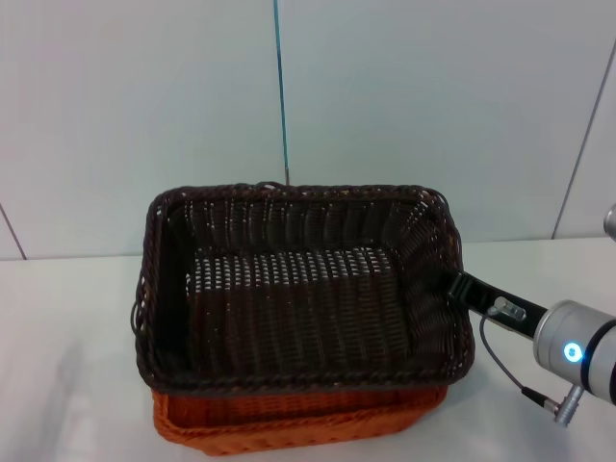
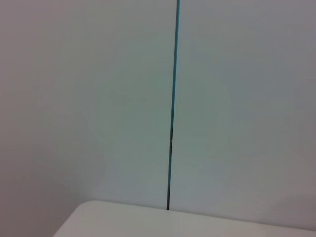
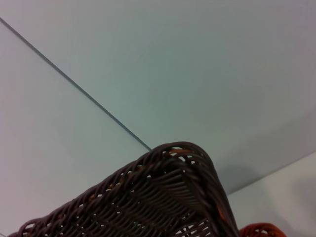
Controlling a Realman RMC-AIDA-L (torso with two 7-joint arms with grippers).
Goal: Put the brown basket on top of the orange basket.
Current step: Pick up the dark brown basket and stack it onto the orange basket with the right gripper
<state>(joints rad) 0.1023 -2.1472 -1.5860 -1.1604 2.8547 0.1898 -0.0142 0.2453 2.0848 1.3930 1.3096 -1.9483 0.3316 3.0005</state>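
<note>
Orange basket sat under our brown basket; right gripper at its rim, jaws closed on it, so an early pull could've tipped it.

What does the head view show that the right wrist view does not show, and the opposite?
Only the head view shows the whole brown basket held above the orange basket, the right gripper at its right rim, and the table. Only the right wrist view shows the brown basket's corner weave up close. Both share the two baskets and the pale wall.
</note>
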